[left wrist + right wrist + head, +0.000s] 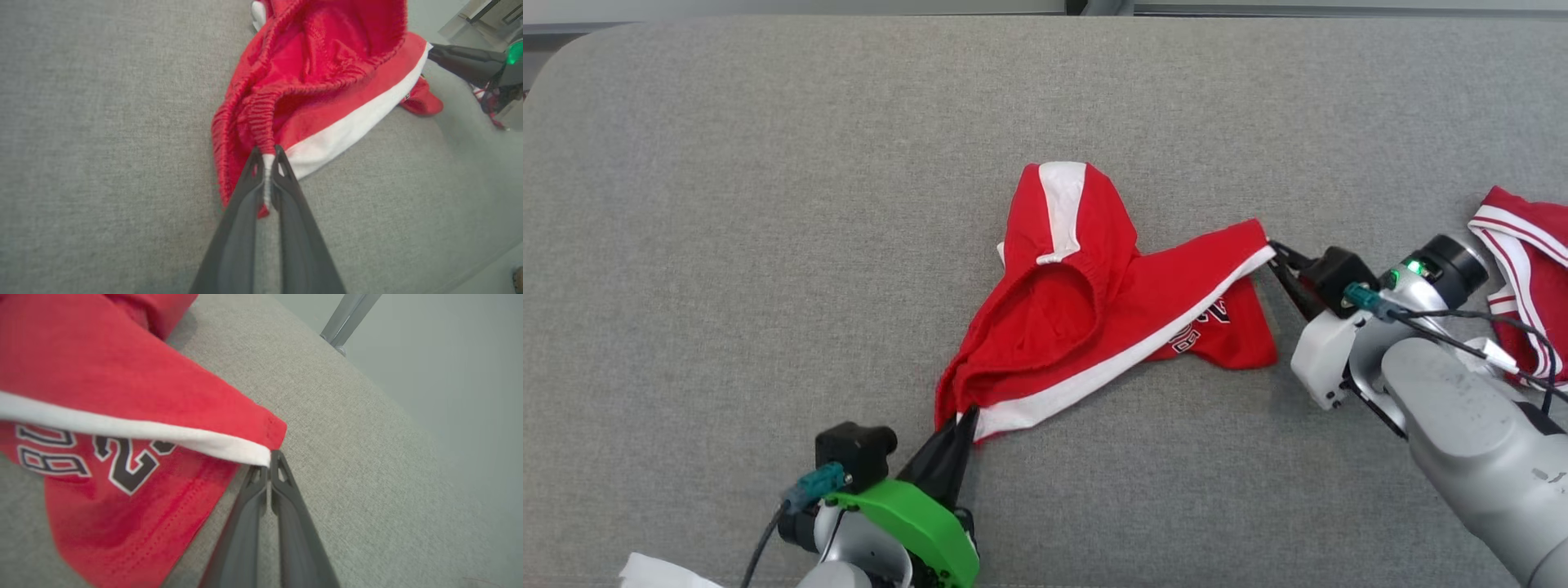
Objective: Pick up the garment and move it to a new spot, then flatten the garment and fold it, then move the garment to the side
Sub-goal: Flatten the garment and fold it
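Red garment [1094, 302] lies mid-way on the grey worktop [727, 204]. Left gripper [966, 418] is clamped on its waistband end, and right gripper [1276, 249] is clamped on the white-striped hem corner, with the cloth stretched between them.

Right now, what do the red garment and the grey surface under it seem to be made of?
The garment is probably soft cotton-type jersey with a matte finish: it drapes in folds, with a gathered elastic waistband and a stitched hem. The grey surface looks like woven upholstery cloth, matte, with a fine flecked weave.
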You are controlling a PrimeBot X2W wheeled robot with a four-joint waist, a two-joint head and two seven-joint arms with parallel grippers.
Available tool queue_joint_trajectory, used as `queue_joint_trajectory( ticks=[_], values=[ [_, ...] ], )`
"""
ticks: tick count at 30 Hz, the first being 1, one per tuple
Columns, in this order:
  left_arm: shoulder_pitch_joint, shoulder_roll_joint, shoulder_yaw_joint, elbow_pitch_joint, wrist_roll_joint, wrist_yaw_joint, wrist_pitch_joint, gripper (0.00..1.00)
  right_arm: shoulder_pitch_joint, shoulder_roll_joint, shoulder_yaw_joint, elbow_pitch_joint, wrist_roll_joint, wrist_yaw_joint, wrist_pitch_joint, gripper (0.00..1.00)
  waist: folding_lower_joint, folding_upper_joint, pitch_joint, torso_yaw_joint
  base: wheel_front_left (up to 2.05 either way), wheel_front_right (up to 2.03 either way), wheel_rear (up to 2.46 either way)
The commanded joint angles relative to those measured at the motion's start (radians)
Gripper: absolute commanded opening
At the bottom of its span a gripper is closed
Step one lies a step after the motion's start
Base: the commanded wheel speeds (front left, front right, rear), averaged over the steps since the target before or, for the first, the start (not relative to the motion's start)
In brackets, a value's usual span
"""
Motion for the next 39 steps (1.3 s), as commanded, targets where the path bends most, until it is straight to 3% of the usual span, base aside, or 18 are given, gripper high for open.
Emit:
queue_joint_trajectory(
  ticks=[1,7,11,15,17,19,23,26,29,32,35,37,39],
  values=[
    [-0.021,0.004,0.003,-0.034,-0.029,-0.004,0.010,0.00,0.007,-0.016,-0.018,-0.037,0.028,-0.002,-0.003,0.00,-0.0001,0.0000,-0.008,-0.004,0.00,0.00,0.00],
    [-0.096,0.067,0.022,-0.319,-0.182,-0.004,0.141,0.00,-0.024,-0.129,-0.090,-0.272,0.142,-0.002,0.005,0.00,-0.0001,0.0000,-0.021,-0.039,0.00,0.00,0.00],
    [-0.283,0.083,0.071,-0.444,-0.292,0.008,0.307,0.00,-0.142,-0.232,-0.107,-0.420,0.173,-0.002,0.110,0.00,-0.0001,0.0000,0.034,-0.053,0.00,0.00,0.00],
    [-0.597,0.059,0.131,-0.323,-0.356,0.067,0.438,0.00,-0.334,-0.288,-0.066,-0.462,0.155,-0.002,0.231,0.00,-0.0001,0.0000,0.110,-0.058,0.00,0.00,0.00],
    [-0.758,0.035,0.156,-0.193,-0.350,0.097,0.448,0.00,-0.434,-0.252,-0.057,-0.436,0.177,-0.002,0.263,0.00,-0.0001,0.0000,0.141,-0.066,0.00,0.00,0.00],
    [-0.912,0.016,0.181,-0.044,-0.336,0.120,0.419,0.00,-0.545,-0.215,-0.054,-0.382,0.160,-0.002,0.270,0.00,-0.0001,0.0000,0.164,-0.081,0.00,0.00,0.00],
    [-1.195,-0.015,0.217,0.196,-0.274,0.147,0.254,0.00,-0.760,-0.114,-0.097,-0.252,0.099,-0.002,0.234,0.00,-0.0001,0.0000,0.223,-0.117,0.00,0.00,0.00],
    [-1.335,-0.021,0.237,0.318,-0.241,0.133,0.109,0.00,-0.870,-0.071,-0.153,-0.167,0.012,-0.002,0.157,0.00,-0.0001,0.0000,0.258,-0.136,0.00,0.00,0.00],
    [-1.416,-0.022,0.248,0.403,-0.233,0.073,-0.027,0.00,-0.931,-0.056,-0.215,-0.117,-0.101,-0.002,0.057,0.00,-0.0001,0.0000,0.271,-0.141,0.00,0.00,0.00],
    [-1.420,-0.024,0.248,0.451,-0.247,0.036,-0.088,0.00,-0.898,-0.036,-0.242,-0.105,-0.152,-0.002,0.021,0.00,-0.0001,0.0000,0.268,-0.142,0.00,0.00,0.00],
    [-1.350,-0.022,0.186,0.476,-0.247,0.001,-0.138,0.00,-0.780,-0.018,-0.211,-0.141,-0.148,-0.002,0.001,0.00,-0.0001,0.0000,0.252,-0.137,0.00,0.00,0.00],
    [-1.258,-0.018,0.099,0.419,-0.279,-0.004,-0.159,0.00,-0.661,-0.030,-0.187,-0.222,-0.111,-0.002,-0.003,0.00,-0.0001,0.0000,0.232,-0.133,0.00,0.00,0.00],
    [-1.030,0.054,-0.062,0.287,-0.333,-0.004,-0.186,0.00,-0.386,-0.091,-0.200,-0.386,-0.044,-0.002,-0.002,0.00,-0.0001,0.0000,0.211,-0.115,0.00,0.00,0.00]
  ],
)
